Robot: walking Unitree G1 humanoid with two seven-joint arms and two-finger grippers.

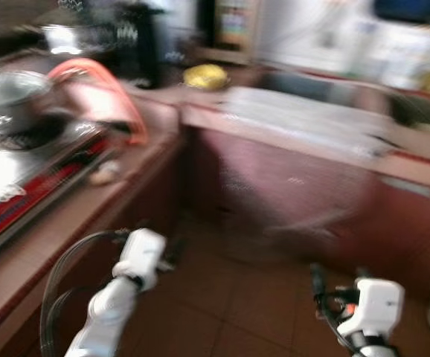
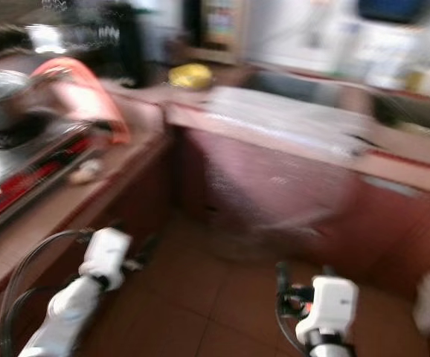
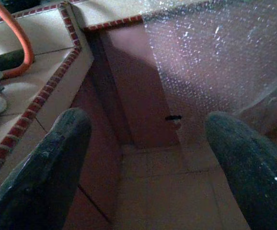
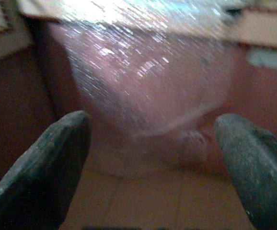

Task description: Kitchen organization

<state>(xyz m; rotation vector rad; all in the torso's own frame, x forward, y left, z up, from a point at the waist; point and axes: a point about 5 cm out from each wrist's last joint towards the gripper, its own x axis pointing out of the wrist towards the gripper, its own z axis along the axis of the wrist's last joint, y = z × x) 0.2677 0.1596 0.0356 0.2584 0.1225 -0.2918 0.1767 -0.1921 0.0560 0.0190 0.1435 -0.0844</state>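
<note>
We face the bubble wrap sheet (image 1: 304, 119) draped off the counter (image 1: 423, 167): light, limp, slippery; both grippers (image 3: 143, 158) (image 4: 153, 163) spread wide, empty; we judge its hanging edge the best hold.

A home kitchen, seen blurred. An L-shaped tiled worktop (image 1: 66, 216) with a red-brick edge trim runs along the left and across the back, meeting in a corner. On the left stretch sits a gas stove (image 1: 21, 175) with a red front, carrying a metal pot (image 1: 10, 93) on its burner, and an orange gas hose (image 1: 122, 93) loops up beside it. A yellow dish (image 1: 206, 75) stands on the worktop by the corner. A clear bubble-wrap sheet (image 3: 215, 62) lies over the back stretch and hangs down its reddish-brown front. The floor (image 1: 230, 305) is laid with brown terracotta tiles.
</note>
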